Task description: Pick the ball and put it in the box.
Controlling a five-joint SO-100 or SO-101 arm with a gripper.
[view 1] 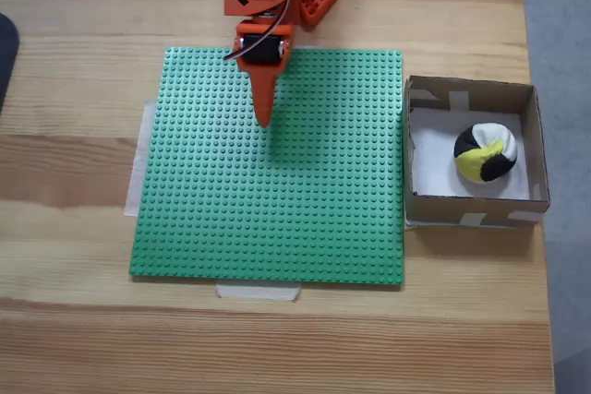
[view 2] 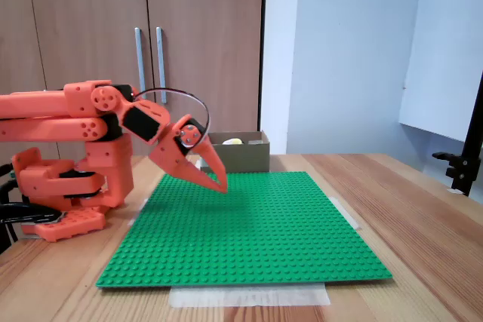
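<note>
Ball position: the ball [view 1: 485, 152] is seen resting inside the box [view 1: 534, 145], toward its 3 o'clock side in the top-down fixed view.
Direction from claw: the ball lies at about 3 o'clock from the gripper [view 1: 265, 117], well apart.
Claw: clenched, empty, poised above the green baseplate [view 1: 277, 219].
Ball look: round, soft-looking, patched yellow, black and white.
Task state: judged complete.

A wooden table [view 1: 74, 89] carries a taped green studded baseplate [view 1: 277, 209] and the box [view 1: 536, 145].
</note>
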